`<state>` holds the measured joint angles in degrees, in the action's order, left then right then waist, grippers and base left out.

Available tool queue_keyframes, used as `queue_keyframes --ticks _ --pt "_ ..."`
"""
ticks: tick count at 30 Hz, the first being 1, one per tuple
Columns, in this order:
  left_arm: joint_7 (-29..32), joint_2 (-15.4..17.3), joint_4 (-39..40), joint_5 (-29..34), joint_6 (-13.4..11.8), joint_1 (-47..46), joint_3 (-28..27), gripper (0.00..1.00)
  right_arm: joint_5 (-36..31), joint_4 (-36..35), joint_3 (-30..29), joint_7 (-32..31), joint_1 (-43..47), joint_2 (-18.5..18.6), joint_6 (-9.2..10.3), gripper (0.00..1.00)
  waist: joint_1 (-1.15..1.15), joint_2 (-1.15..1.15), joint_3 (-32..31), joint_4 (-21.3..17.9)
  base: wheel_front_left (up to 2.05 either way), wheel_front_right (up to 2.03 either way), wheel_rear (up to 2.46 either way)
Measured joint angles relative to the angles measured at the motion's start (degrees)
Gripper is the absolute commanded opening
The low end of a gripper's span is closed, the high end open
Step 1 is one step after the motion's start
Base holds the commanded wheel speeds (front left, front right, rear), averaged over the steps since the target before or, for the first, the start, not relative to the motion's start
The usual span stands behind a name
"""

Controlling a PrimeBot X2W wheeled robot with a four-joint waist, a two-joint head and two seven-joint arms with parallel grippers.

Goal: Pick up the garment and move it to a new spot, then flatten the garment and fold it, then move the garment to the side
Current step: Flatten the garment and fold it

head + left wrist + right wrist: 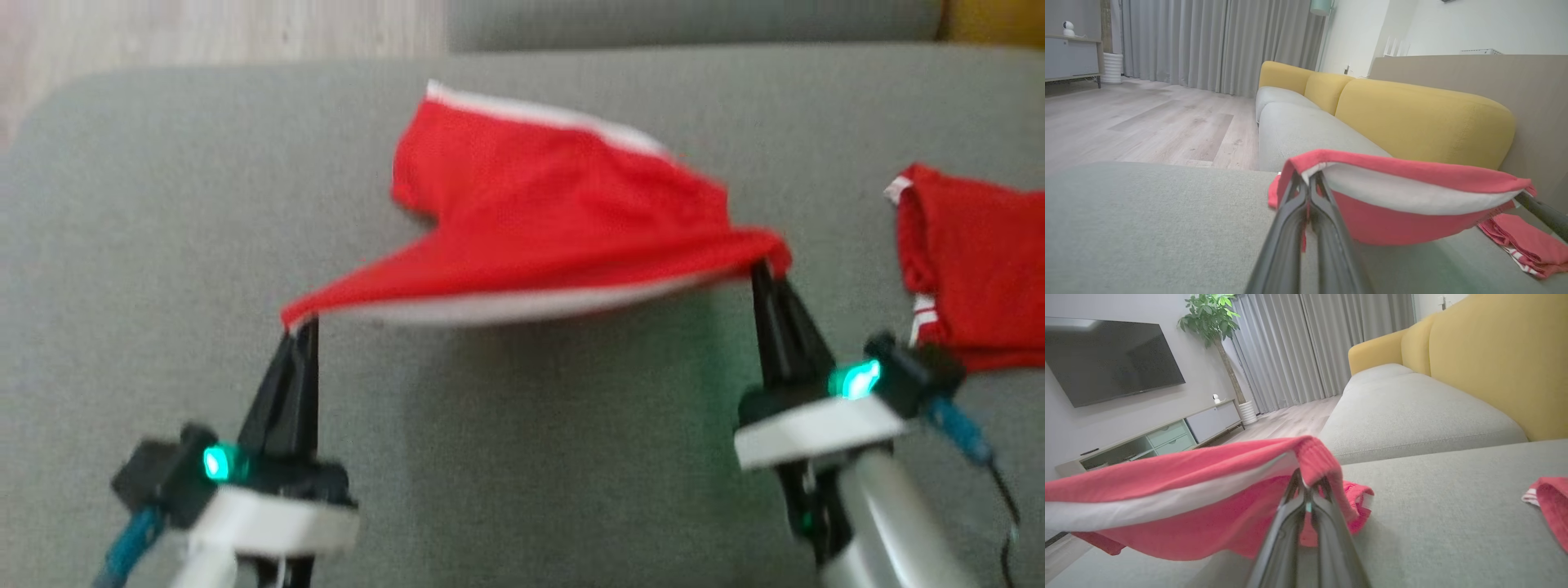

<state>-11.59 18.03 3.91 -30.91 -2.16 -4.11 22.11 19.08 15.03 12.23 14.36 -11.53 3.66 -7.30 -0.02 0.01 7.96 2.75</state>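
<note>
Your red garment (555, 220) hangs stretched just above the grey cushion (163, 245), light, limp and sagging, so hold it by the white-banded hem corners, where your left pincer (300, 327) and right pincer (763, 273) each pinch it tight.

The folded red, white-striped garment (976, 261) is cut by the head view's right edge; the held-up red, white-banded garment (1180, 473) by the right wrist view's left.
</note>
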Motion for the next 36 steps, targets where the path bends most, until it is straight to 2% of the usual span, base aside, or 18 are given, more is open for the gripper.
queue_keyframes --ticks 5,10,14,20,29,36 --pt "3.2 1.6 8.9 0.0 -3.5 9.0 0.3 0.0 -0.3 -5.6 -0.1 -0.4 9.3 -0.5 0.0 0.0 0.0 0.0 -4.5 -0.3 0.0 0.0 0.0" --pt "6.1 3.4 15.5 -0.1 -6.0 16.2 0.5 0.0 -2.0 -13.9 -1.4 -5.4 17.8 -0.9 0.0 0.0 -0.01 0.0 -6.5 -1.8 0.0 0.0 0.0" --pt "6.6 3.3 15.1 -1.4 -6.2 16.4 0.9 0.0 -2.0 -15.0 -1.9 -7.3 19.2 -1.0 0.0 0.0 0.02 0.0 -4.9 -2.4 0.0 0.0 0.0" --pt "6.6 2.5 7.7 -3.3 -3.3 12.2 1.9 0.0 -1.7 -11.5 -2.5 -7.3 16.5 -1.0 0.0 0.0 0.02 0.0 -1.4 -2.6 0.0 0.0 0.0" --pt "10.1 1.4 -5.9 -4.2 2.6 -6.3 2.3 0.0 0.0 -2.0 -1.9 -7.0 3.0 -1.0 0.0 0.0 0.03 0.0 4.1 -3.1 0.0 0.0 0.0" --pt "12.1 1.2 -18.0 -4.4 5.4 -17.2 2.6 0.0 0.7 5.5 0.0 -6.1 -5.2 -0.9 0.0 0.0 0.03 0.0 7.8 -4.4 0.0 0.0 0.0"
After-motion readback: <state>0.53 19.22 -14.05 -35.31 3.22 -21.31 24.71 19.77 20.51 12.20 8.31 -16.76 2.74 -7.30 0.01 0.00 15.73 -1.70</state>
